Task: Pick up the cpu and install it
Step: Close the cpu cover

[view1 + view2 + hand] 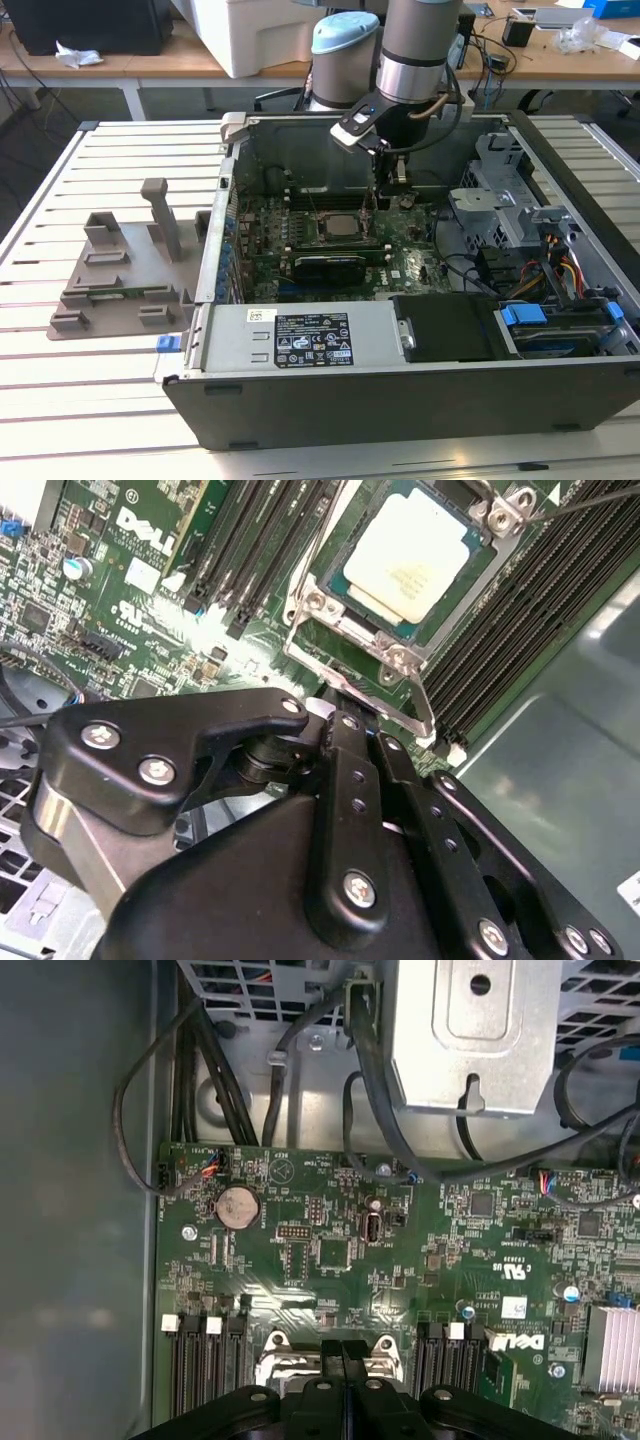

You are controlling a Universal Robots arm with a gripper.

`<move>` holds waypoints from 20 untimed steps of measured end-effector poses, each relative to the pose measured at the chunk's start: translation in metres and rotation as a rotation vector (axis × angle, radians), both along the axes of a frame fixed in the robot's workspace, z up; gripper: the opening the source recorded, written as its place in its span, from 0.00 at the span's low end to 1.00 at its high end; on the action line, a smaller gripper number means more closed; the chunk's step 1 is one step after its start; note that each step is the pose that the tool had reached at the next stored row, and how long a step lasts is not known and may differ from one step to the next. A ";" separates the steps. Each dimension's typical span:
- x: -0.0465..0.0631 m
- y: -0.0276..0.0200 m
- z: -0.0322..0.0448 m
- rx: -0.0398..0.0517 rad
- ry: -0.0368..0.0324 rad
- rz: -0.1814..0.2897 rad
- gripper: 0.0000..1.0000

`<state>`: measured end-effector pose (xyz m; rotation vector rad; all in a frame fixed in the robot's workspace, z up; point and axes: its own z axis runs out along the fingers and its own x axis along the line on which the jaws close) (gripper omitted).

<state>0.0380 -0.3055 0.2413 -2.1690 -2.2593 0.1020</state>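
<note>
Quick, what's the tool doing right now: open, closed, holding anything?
Tool: closed, fingers together, nothing seen between them. The cpu lies in its socket.

The exterior view is looking down from well away at the open computer case (400,400) on the worktop (100,400), with the tool (384,200) inside it. Both wrist views are riding close behind the tool, peering past it at the motherboard (330,1260) beneath, sharing the socket frame (398,656) by its tip.
</note>
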 end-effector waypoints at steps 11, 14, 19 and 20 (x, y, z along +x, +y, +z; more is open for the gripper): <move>-0.014 0.0000 -0.0002 0.0001 0.0000 0.000 0.11; -0.022 0.0000 -0.0063 0.0000 0.0000 0.000 0.11; -0.046 0.0000 -0.0213 0.0000 0.0000 0.000 0.11; -0.052 0.0000 -0.0244 0.0000 0.0000 0.000 0.11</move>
